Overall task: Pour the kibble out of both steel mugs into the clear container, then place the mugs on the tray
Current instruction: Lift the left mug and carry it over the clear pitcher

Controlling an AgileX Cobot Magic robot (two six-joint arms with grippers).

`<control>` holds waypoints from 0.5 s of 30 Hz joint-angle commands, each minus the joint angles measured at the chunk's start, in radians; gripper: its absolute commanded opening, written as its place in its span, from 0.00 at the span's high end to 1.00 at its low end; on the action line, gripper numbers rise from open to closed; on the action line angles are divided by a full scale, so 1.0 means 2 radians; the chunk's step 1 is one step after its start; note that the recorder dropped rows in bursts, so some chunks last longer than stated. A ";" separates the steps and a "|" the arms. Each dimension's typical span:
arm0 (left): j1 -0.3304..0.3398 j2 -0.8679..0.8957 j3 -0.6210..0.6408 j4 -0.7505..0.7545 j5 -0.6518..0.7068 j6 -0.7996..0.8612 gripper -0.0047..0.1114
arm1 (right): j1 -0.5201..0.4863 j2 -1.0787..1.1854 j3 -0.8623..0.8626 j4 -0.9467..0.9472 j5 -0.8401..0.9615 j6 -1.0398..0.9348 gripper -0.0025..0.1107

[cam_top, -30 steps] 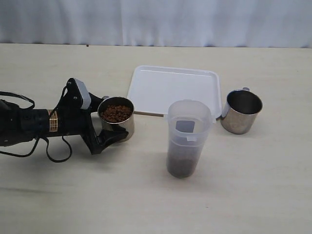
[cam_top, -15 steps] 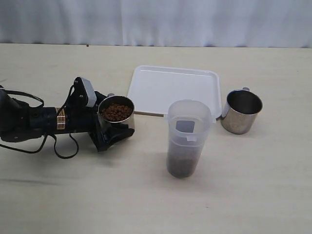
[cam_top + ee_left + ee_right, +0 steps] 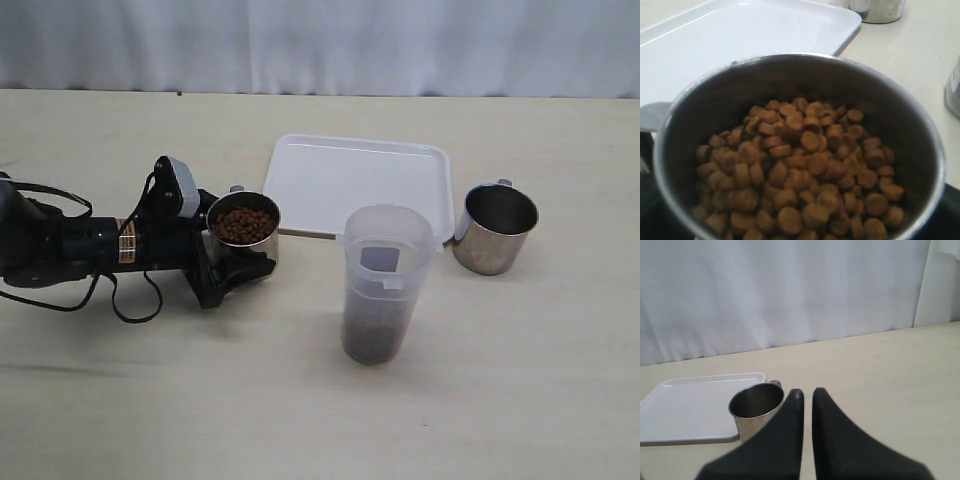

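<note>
Kibble (image 3: 800, 170) in the mug, not yet poured.
I see the full steel mug (image 3: 243, 232) upright on the counter (image 3: 150, 400), just beside the tray (image 3: 350, 175), my left fingers (image 3: 236, 278) straddling it from the side; they pinch it now. The clear container (image 3: 385, 285) stands near, toward the middle. My right fingers (image 3: 790, 430) are closed, empty.
</note>
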 commanded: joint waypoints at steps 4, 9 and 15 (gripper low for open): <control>-0.004 -0.088 -0.001 0.098 0.016 -0.119 0.84 | -0.002 -0.002 0.002 0.001 0.001 -0.003 0.94; -0.007 -0.184 0.002 0.159 0.080 -0.252 0.96 | -0.002 -0.002 0.002 0.001 0.001 -0.003 0.94; -0.136 -0.306 0.023 0.125 0.365 -0.251 0.96 | -0.002 -0.002 0.002 0.001 0.001 -0.003 0.94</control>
